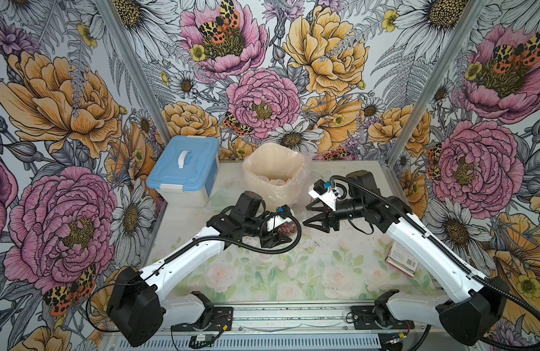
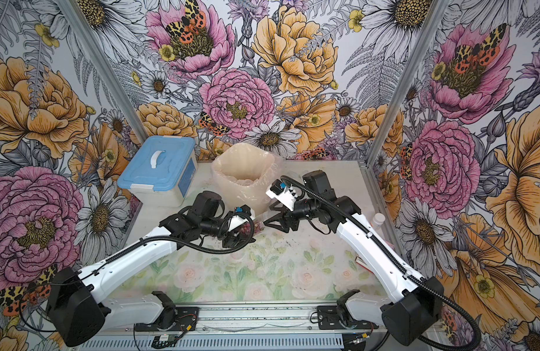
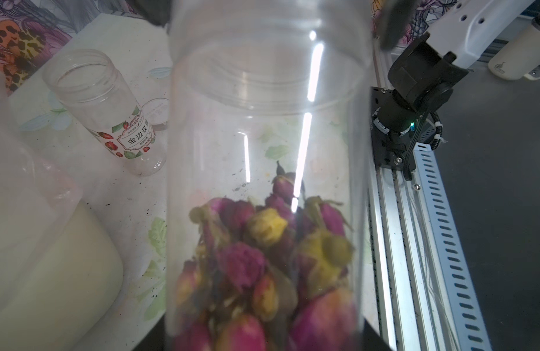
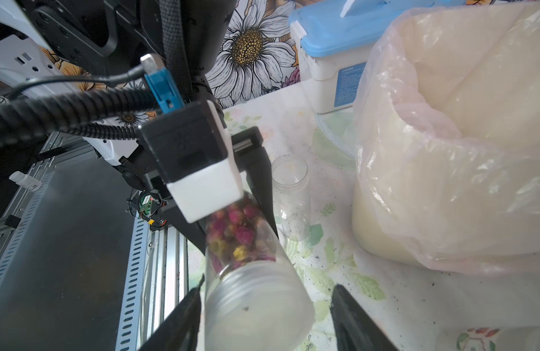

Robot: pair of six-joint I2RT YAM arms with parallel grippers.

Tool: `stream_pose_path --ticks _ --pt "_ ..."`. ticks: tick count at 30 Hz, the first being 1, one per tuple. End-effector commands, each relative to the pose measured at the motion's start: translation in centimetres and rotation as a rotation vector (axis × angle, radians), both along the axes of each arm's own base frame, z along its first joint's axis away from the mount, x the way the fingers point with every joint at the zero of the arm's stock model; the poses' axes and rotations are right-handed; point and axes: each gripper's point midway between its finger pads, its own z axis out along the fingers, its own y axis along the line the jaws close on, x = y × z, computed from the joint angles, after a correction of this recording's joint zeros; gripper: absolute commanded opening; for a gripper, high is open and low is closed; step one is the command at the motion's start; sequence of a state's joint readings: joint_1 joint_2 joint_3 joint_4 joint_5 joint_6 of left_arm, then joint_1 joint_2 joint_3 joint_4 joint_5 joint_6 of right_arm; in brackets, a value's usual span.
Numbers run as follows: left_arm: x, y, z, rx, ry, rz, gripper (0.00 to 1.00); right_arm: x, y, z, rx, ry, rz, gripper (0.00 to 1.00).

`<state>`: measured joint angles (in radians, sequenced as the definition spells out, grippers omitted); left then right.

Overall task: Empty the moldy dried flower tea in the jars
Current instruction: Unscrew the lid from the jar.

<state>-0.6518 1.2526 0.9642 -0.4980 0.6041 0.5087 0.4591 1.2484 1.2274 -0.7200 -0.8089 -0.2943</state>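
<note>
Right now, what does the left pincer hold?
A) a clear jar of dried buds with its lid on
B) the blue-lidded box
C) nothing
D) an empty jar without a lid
A: the right wrist view shows the left pincer clamping a clear jar of pink and yellow buds, its white lid in place.
</note>
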Motion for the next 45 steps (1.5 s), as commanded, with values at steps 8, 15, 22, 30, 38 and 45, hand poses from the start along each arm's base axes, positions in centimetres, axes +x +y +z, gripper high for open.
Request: stream_pose_path --ticks 8,15,22,30,38,45 --pt "1.8 0.2 1.6 -0.006 -0.142 0.074 0.40 -0.3 -0.6 5.7 0.156 0.150 -0.113 0.99" --pt "2.9 0.6 2.5 -0.027 -0.253 0.145 0.40 1.9 -1.2 4.0 0.174 0.486 -0.349 0.95" --pt "2.7 0.4 2.1 -0.014 -0.260 0.138 0.40 1.8 -0.6 2.5 0.154 0.569 -0.364 0.95" --pt "2.8 0.3 2.1 -0.007 -0.266 0.141 0.40 1.5 0.9 0.5 0.107 0.607 -0.323 0.88" --pt "2.9 0.3 2.0 -0.002 -0.270 0.141 0.40 1.1 1.5 0.3 0.100 0.612 -0.289 0.73" --pt "2.9 0.3 1.8 0.003 -0.266 0.140 0.40 1.0 1.5 0.0 0.094 0.607 -0.276 0.64"
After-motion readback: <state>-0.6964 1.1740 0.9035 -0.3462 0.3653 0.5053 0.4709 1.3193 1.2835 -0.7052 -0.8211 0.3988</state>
